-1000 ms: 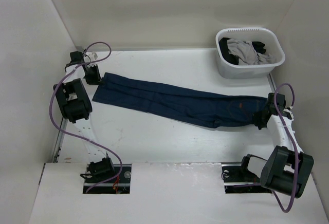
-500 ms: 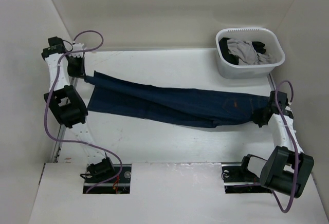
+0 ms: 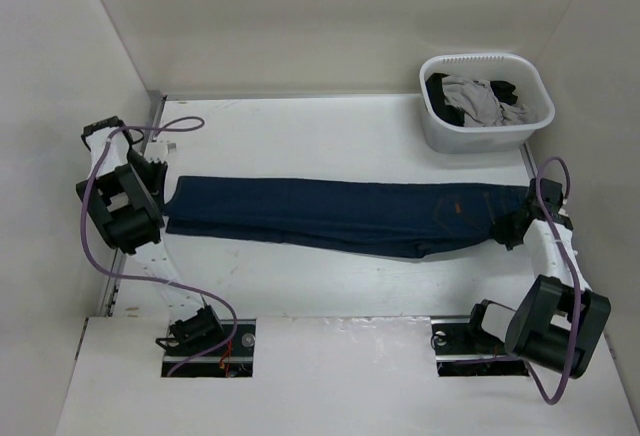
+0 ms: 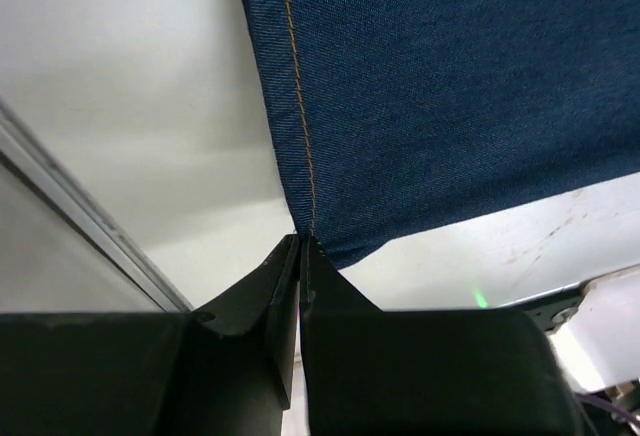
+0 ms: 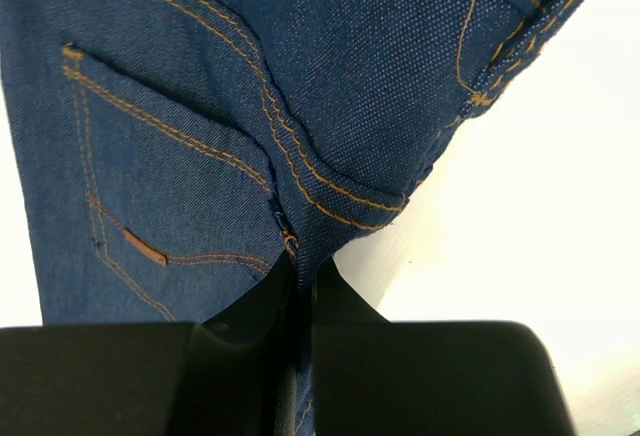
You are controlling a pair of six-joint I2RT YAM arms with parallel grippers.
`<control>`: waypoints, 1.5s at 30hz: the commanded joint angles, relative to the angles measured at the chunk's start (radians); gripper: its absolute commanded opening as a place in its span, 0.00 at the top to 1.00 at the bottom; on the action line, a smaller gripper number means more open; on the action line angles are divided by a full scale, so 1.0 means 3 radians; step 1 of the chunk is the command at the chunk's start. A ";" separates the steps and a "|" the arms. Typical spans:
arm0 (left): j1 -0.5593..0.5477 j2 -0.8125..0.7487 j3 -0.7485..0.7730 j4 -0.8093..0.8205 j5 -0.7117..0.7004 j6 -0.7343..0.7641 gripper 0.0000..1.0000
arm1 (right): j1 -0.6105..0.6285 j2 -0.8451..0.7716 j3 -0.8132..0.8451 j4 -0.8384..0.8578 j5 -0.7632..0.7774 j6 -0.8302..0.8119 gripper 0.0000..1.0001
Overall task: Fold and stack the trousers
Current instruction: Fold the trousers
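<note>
White walls closed in a white table [image 3: 330, 126] on three sides. Long dark navy-blue denim trousers [image 3: 330, 214] lay flat on it as one narrow band. They were pulled straight from just in front of the white plastic laundry basket [image 3: 432, 128], which stood at the far right corner, away to the side opposite it. Their waist end was the end nearer the basket, and their hems were the end well apart from it.

Two white-and-black robot arms reached to the two ends, the left arm [image 3: 125, 211] far from the basket and the right arm [image 3: 555, 321] in front of it. Inside the basket lay a crumpled light grey garment [image 3: 480, 101] beside a black garment [image 3: 440, 91].

The left pincer [image 4: 300, 256] was closed on the hem corner, right at the orange-stitched hem line. The right pincer [image 5: 298, 276] was pinched on the waist end beside a back pocket. A small tan patch [image 3: 455, 206] showed on the denim near that end.
</note>
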 commanded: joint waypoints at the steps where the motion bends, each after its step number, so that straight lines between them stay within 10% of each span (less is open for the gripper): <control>1: 0.0083 -0.0479 -0.0297 0.0246 -0.0233 0.0239 1.00 | -0.0061 0.0001 0.0006 0.0265 0.0229 -0.0084 1.00; 9: 0.0134 -0.0955 -0.0795 0.0676 -0.0294 0.0255 1.00 | -0.0086 0.0016 0.0027 0.0245 0.0270 -0.0288 0.97; 14: 0.0099 -0.0940 -0.1249 0.0681 -0.0366 0.0342 0.89 | -0.0122 0.0067 -0.0045 0.0270 0.0239 -0.0309 0.37; 22: 0.0165 -0.0859 -0.1393 0.1008 -0.0586 0.0316 0.75 | -0.0387 0.0251 -0.0162 0.0337 0.0086 0.0038 0.10; 33: -0.0065 -0.0986 -0.1036 0.1192 -0.0591 0.0138 0.65 | -0.0414 0.0665 0.0098 0.0322 0.0377 0.0560 0.24; 39: -0.0412 -0.0991 -0.0999 0.1401 -0.0453 -0.0128 0.63 | -0.0388 0.0660 0.0098 0.0337 0.0403 0.0519 1.00; 45: -0.0627 -0.0910 -0.1316 0.1601 -0.0489 -0.0226 0.62 | -0.0291 0.0222 0.0088 0.0357 0.0693 -0.0001 1.00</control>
